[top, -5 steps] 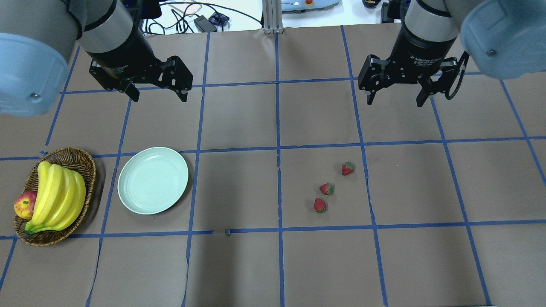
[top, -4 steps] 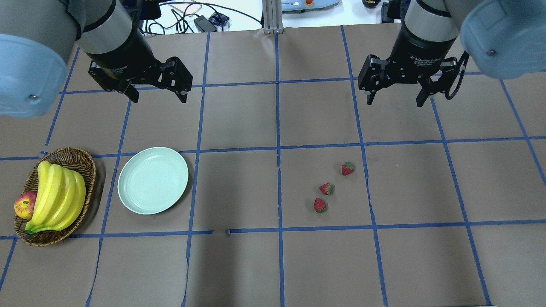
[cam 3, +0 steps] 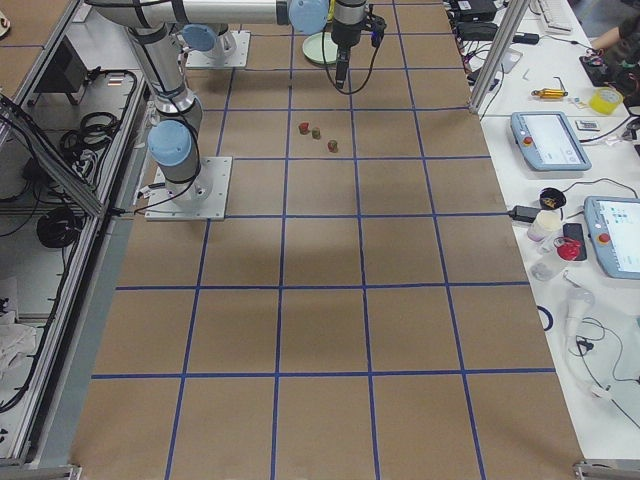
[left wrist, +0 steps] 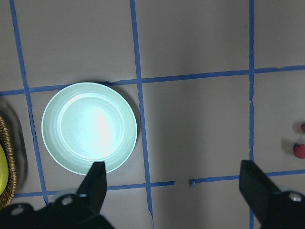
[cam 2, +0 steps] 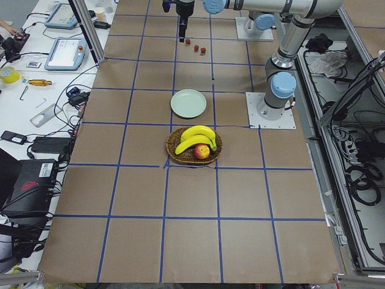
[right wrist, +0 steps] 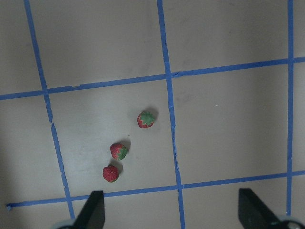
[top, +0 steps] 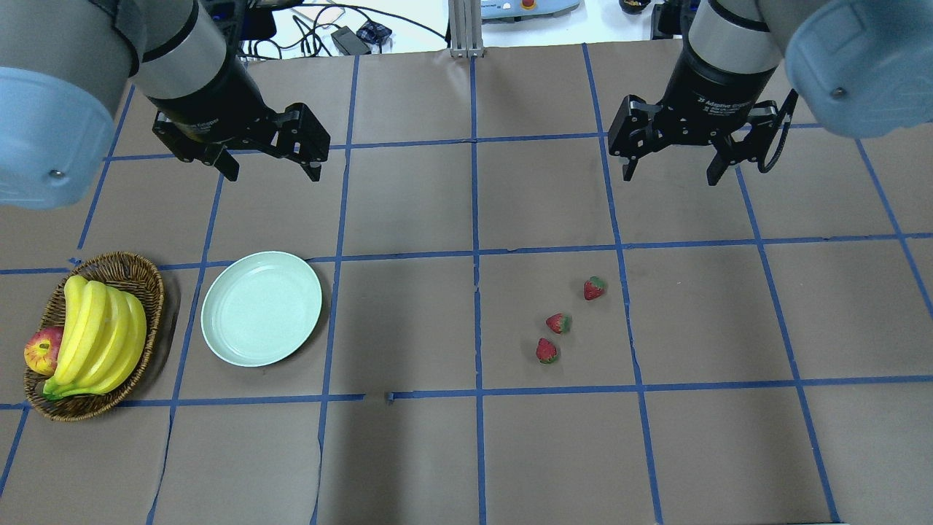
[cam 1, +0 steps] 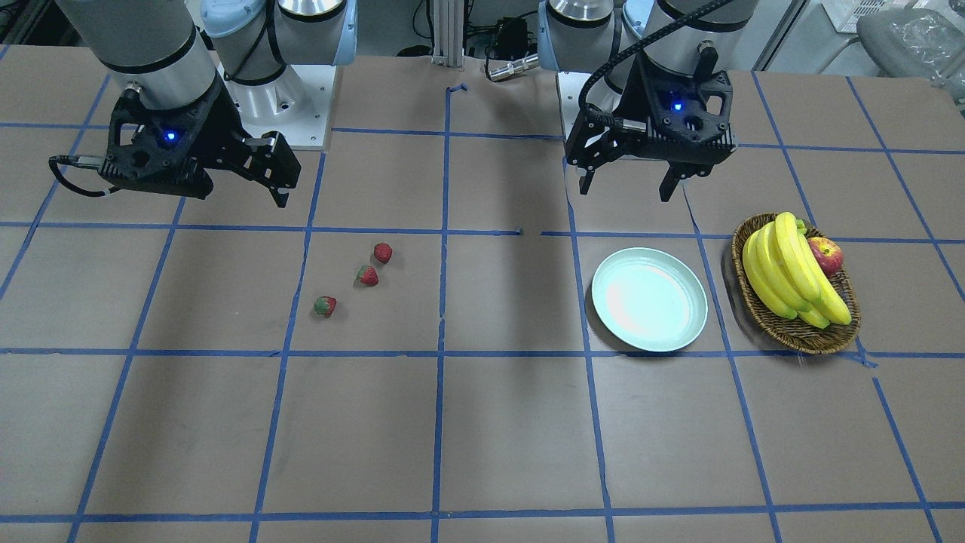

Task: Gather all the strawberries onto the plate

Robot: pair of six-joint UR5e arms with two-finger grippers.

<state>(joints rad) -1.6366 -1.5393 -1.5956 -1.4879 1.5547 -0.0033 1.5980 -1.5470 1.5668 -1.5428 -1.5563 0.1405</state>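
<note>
Three small red strawberries lie on the brown table right of centre: one [top: 594, 289], one [top: 558, 323] and one [top: 546, 351], also in the right wrist view [right wrist: 146, 119], [right wrist: 118, 151], [right wrist: 110, 173]. The pale mint-green plate [top: 261, 308] sits empty at the left, seen from the left wrist [left wrist: 89, 127]. My left gripper [top: 269, 169] hangs open above the table, behind the plate. My right gripper [top: 668, 170] hangs open behind and to the right of the strawberries. Neither holds anything.
A brown wicker basket [top: 138, 271] with bananas [top: 98, 335] and a red apple [top: 42, 351] stands left of the plate. Blue tape lines grid the table. Cables and devices lie beyond the far edge.
Both arms have shifted only slightly; the right gripper moved a little to the left. Strawberries and plate have not moved.
</note>
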